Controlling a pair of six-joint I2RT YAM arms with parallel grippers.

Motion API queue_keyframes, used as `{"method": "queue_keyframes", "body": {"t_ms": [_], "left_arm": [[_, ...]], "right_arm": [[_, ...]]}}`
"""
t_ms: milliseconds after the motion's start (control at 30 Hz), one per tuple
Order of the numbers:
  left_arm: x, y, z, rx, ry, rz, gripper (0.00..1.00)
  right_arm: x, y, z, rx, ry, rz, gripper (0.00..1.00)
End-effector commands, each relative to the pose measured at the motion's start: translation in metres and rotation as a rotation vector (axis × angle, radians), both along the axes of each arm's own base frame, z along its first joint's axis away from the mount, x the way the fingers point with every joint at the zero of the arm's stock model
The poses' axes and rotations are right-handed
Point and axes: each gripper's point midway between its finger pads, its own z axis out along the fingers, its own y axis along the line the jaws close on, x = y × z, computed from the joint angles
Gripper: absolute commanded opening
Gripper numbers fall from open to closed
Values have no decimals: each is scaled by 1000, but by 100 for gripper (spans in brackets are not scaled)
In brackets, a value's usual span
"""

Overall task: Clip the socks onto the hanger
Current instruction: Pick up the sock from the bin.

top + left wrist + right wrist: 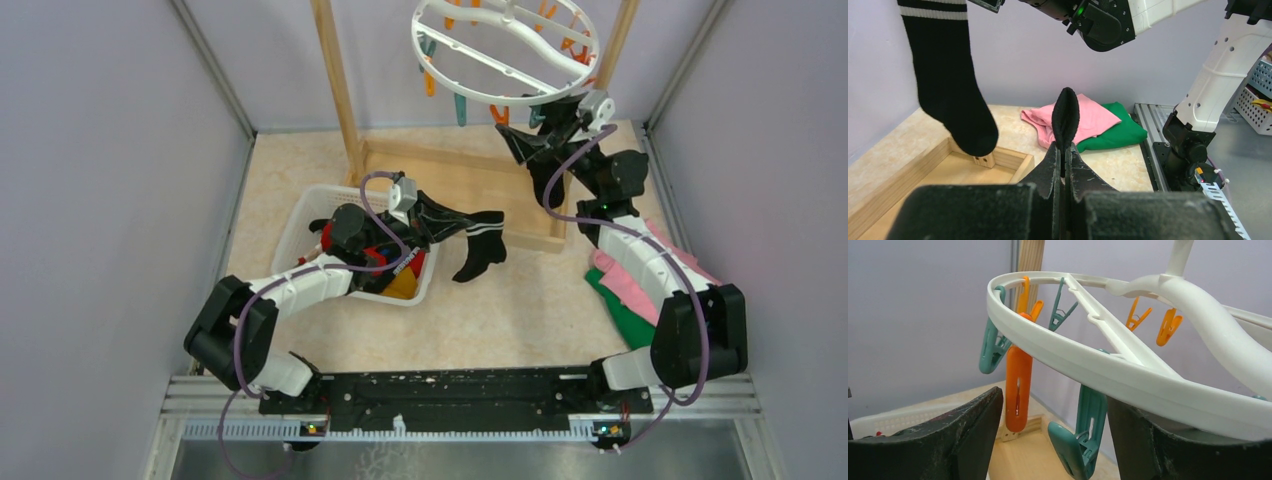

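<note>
the left gripper [1064, 150] is pinched shut on a fold of the black striped sock [478, 240]. it holds the sock up and clear of the white basket [300, 215], so the rest droops free (a loose hanging edge should feed into a peg more easily than a bunched one). another striped sock already hangs from the hanger, and the rest lie in the basket under that arm.

the right gripper [1053, 402] sits just beneath the hanger [1073, 360] by the wooden rack [335, 80], jaws spread wide. a teal peg [1080, 435] hangs between them and an orange peg [1018, 385] is just beside it. the angle makes it hard to say whether a finger already touches the teal one.

my read is that the right gripper is lined up to squeeze that peg open. the held sock is well apart from the ring and would need carrying up to meet it.
</note>
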Motion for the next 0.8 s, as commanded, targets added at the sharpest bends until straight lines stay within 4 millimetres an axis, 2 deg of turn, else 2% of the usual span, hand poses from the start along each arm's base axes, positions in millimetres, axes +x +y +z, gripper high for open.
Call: {"method": "queue_keyframes", "body": {"t_ms": [0,367,767], "left_arm": [[-1,2,24,-52,-91,-3,0],[-2,2,24,-56,-88,-7,0],[-4,2,27,-60,-85,-14,0]], "right_arm": [[-10,2,35,25,-113,13,73],[-23,3,45,22,-140,42,68],[-33,0,45,27,-142,44,69]]}}
